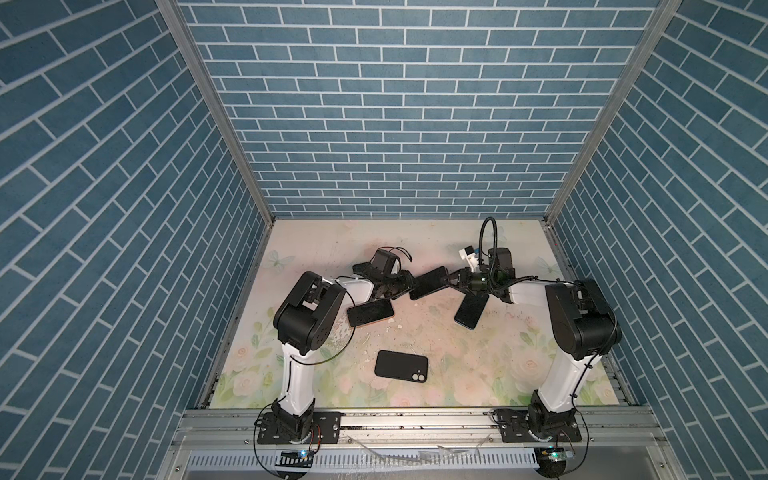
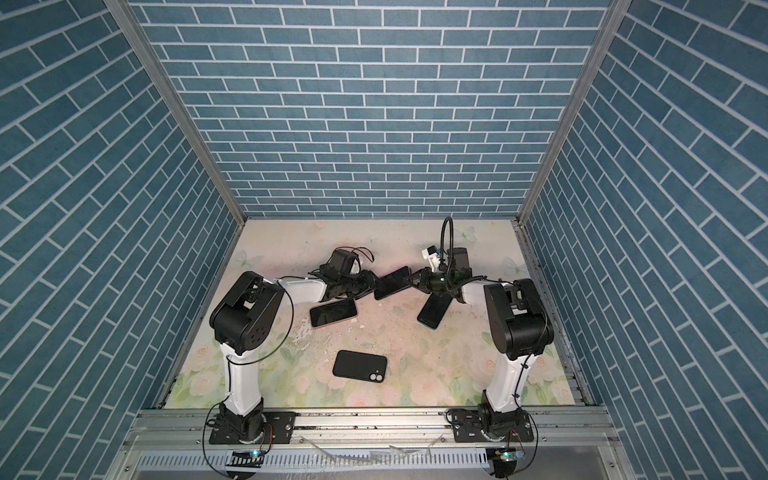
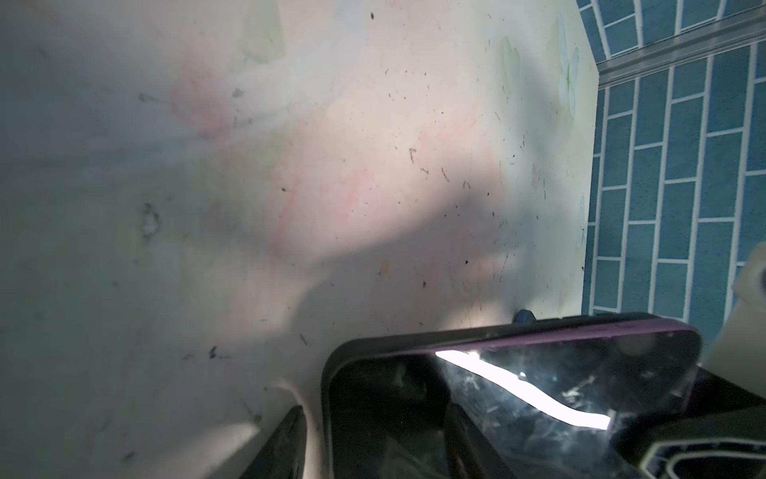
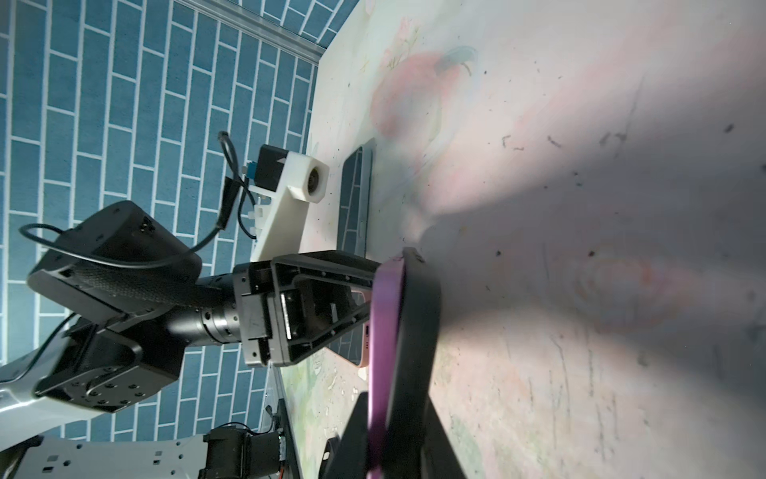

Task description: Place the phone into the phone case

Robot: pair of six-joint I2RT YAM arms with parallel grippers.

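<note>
A purple-edged phone [image 1: 428, 282] with a dark screen is held above the back middle of the floral table [image 1: 478, 374], sitting partly in a black phone case [image 3: 373, 346]. The phone's purple side [image 4: 385, 331] shows along the case's rim [image 4: 418, 323]. My left gripper [image 1: 409, 286] is part open around the left end, one finger [image 3: 286, 439] outside the case's short edge and the other dimly seen past it. My right gripper [image 4: 396, 398] is shut on the opposite end, pinching phone and case flat between its fingers. In a top view the same pair shows as one dark slab [image 2: 392, 282].
A phone with an orange edge [image 1: 370, 312] lies screen up under the left arm. A dark phone [image 1: 471, 309] lies below the right gripper. A second black case [image 1: 401, 365] lies back up near the front. Blue brick walls [image 1: 374, 124] enclose the table on three sides.
</note>
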